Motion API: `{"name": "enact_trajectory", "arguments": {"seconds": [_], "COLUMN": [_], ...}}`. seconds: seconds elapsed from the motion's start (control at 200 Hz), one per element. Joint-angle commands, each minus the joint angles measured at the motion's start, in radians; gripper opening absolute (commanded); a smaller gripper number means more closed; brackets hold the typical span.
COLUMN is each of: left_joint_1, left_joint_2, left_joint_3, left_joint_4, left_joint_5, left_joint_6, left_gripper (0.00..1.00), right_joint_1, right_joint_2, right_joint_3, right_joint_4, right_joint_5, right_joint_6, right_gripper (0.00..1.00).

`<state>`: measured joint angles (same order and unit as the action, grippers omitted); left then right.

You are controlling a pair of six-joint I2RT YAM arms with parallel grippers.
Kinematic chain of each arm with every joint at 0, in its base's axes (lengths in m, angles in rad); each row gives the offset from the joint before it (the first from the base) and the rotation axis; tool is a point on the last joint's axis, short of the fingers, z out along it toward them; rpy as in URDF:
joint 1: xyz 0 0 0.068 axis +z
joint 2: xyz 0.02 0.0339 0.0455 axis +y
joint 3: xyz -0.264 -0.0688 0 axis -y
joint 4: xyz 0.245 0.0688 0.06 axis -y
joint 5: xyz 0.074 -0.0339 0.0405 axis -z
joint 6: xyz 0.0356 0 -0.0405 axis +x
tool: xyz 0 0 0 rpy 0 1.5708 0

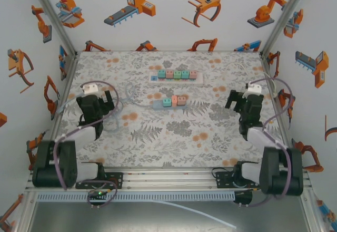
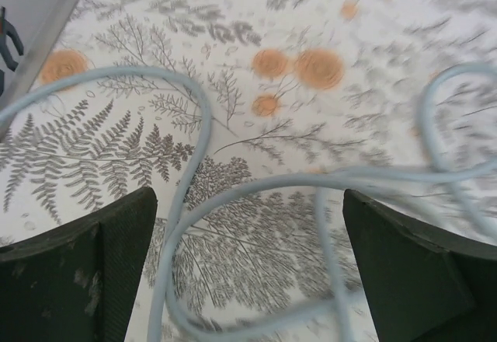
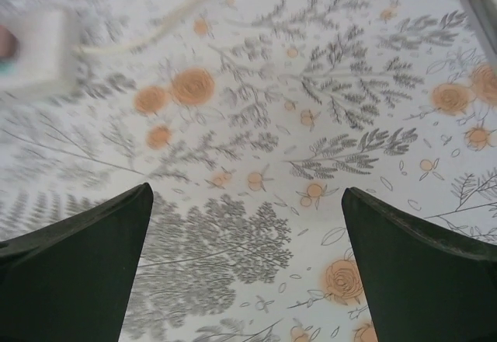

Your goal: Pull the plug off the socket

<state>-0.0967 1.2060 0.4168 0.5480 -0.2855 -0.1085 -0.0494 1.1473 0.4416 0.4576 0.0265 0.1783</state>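
in the top view the upper strip [image 1: 176,75] lies above centre on the table [image 1: 174,137], the lower strip [image 1: 169,102] below it, each with plugs [image 1: 174,100] on top. a cable [image 1: 134,104] runs left from the lower strip toward the left gripper [image 1: 98,104]; the right gripper [image 1: 243,101] sits centre right.

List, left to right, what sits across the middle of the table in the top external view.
left gripper → nearer power strip with its plugs → right gripper. The farther power strip is left out, since it spans the same stretch as the nearer one.
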Motion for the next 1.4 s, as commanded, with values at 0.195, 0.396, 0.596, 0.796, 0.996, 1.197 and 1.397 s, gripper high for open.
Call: {"name": "enact_trajectory", "arguments": {"seconds": [0.195,0.396,0.596,0.796,0.996,1.197,1.397], "left_joint_1": [-0.071,-0.200,-0.303,-0.314,-0.322,-0.322,-0.321], "left_joint_2": [-0.134,0.149,0.384,0.519,0.605,0.642,0.678], "left_joint_3": [0.449,0.646,0.711,0.741,0.784,0.790,0.804], "left_joint_4": [-0.798,-0.872,-0.869,-0.874,-0.852,-0.785,-0.773], "left_joint_5": [0.266,0.487,0.447,0.411,0.487,0.527,0.509], "left_joint_6": [-0.502,-0.610,-0.625,-0.598,-0.551,-0.561,-0.508], "left_gripper": [0.98,0.88,0.71,0.54,0.54,0.64,0.70], "right_joint_1": [0.140,0.285,0.312,0.328,0.356,0.379,0.395], "right_joint_2": [0.039,0.290,0.470,0.642,0.766,0.828,0.832], "right_joint_3": [0.527,0.748,0.773,0.818,0.847,0.852,0.821], "right_joint_4": [-0.852,-0.896,-0.767,-0.692,-0.654,-0.632,-0.621], "right_joint_5": [-0.252,-0.385,-0.434,-0.505,-0.511,-0.532,-0.537], "right_joint_6": [0.322,0.390,0.490,0.550,0.576,0.591,0.592], "right_gripper": [0.94,0.92,0.90,0.69,0.67,0.63,0.62]}}
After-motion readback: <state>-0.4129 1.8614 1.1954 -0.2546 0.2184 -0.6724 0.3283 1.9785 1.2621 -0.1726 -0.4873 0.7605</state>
